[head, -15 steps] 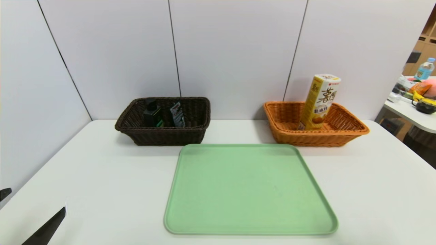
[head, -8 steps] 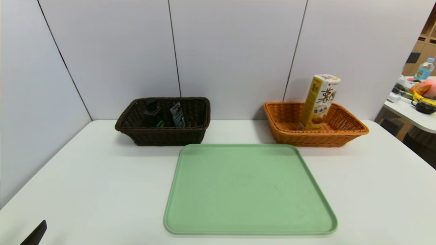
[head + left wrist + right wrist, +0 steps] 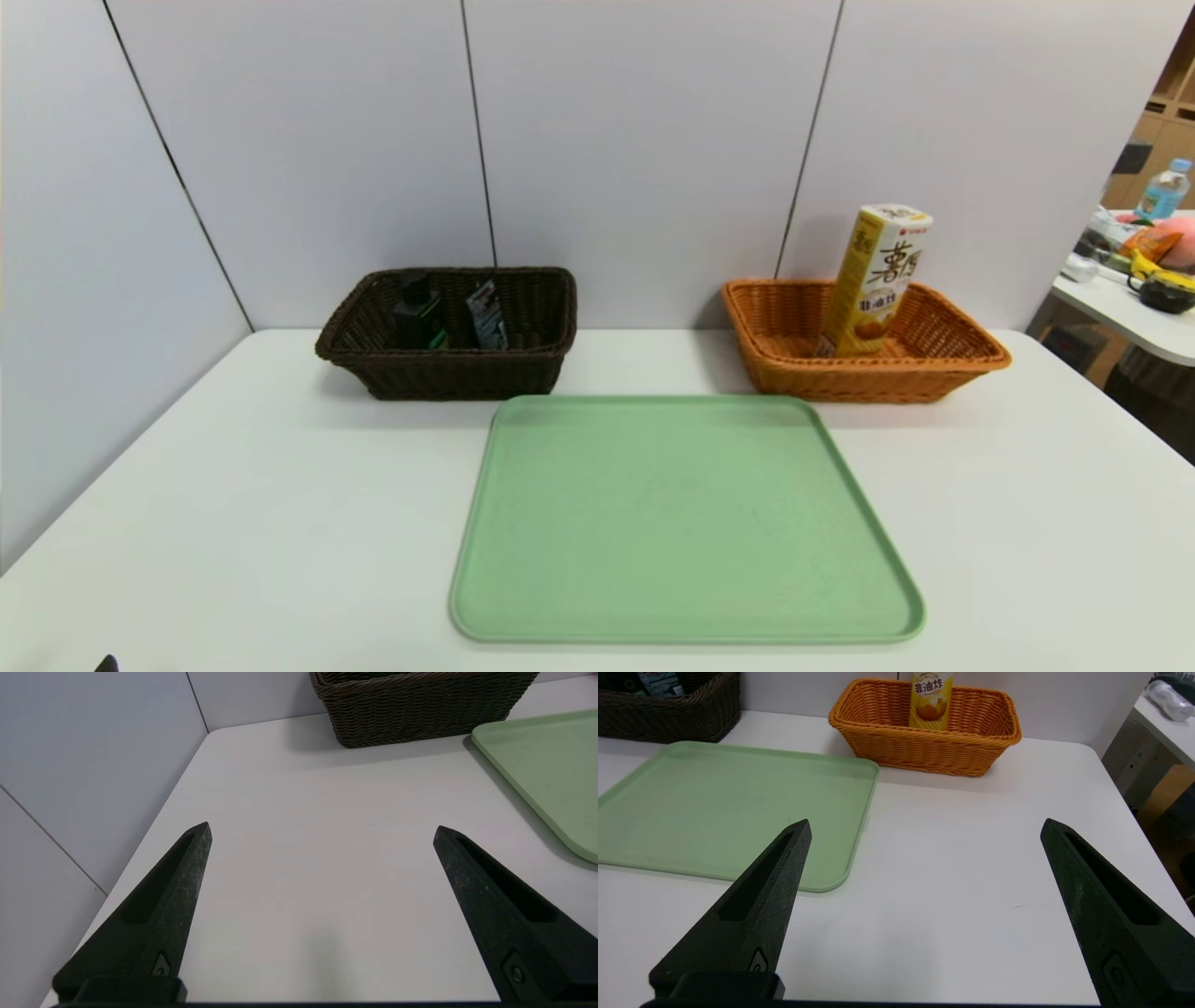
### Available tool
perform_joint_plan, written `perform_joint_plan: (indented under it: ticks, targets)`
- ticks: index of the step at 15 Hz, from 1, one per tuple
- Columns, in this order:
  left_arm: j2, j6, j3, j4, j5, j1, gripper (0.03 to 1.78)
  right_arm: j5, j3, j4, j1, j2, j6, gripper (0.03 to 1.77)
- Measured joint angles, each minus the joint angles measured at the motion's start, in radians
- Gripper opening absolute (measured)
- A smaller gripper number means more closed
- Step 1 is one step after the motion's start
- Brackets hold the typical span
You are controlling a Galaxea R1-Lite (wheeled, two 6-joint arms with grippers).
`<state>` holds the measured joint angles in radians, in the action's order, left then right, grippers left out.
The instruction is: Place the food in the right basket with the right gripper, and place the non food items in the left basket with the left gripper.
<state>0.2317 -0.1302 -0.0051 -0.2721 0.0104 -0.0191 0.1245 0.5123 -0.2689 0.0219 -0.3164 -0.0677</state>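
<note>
Jaws of the left gripper (image 3: 322,833) are standing wide apart with nothing between them, over the white table (image 3: 280,504) near its front left corner. The right gripper (image 3: 928,828) is hovering over the table's right side, its jaws also spread and empty. Over at the back, a yellow snack box (image 3: 873,280) is leaning upright in the orange right basket (image 3: 868,383). A black bottle (image 3: 418,317) and a grey printed packet (image 3: 487,315) are sitting in the dark left basket (image 3: 457,373). The green tray (image 3: 686,523) is lying bare between the grippers.
</note>
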Motion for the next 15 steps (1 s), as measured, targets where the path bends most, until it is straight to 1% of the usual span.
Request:
perform_joint_plan:
  ticks: [4,6,8,10,13,15]
  targets:
    - [-0.039,0.018,0.005,0.025,0.004,-0.002,1.69,0.002,-0.018,0.001,-0.001,0.063,-0.007,1.69]
    - [-0.053,0.033,0.005,0.057,0.004,0.000,1.69,0.004,-0.028,0.004,-0.002,0.083,-0.005,1.69]
    - [-0.079,0.053,0.005,0.127,0.011,0.006,1.69,0.015,-0.058,0.035,-0.004,0.110,-0.001,1.69]
    - [-0.097,0.055,0.005,0.151,0.028,0.010,1.69,0.017,-0.104,0.077,-0.009,0.136,0.001,1.69]
    - [-0.125,0.050,0.005,0.169,0.014,0.012,1.69,0.018,-0.173,0.085,-0.013,0.182,0.005,1.69]
    - [-0.149,0.040,0.005,0.216,-0.009,0.014,1.69,0.015,-0.224,0.083,-0.015,0.223,0.010,1.69]
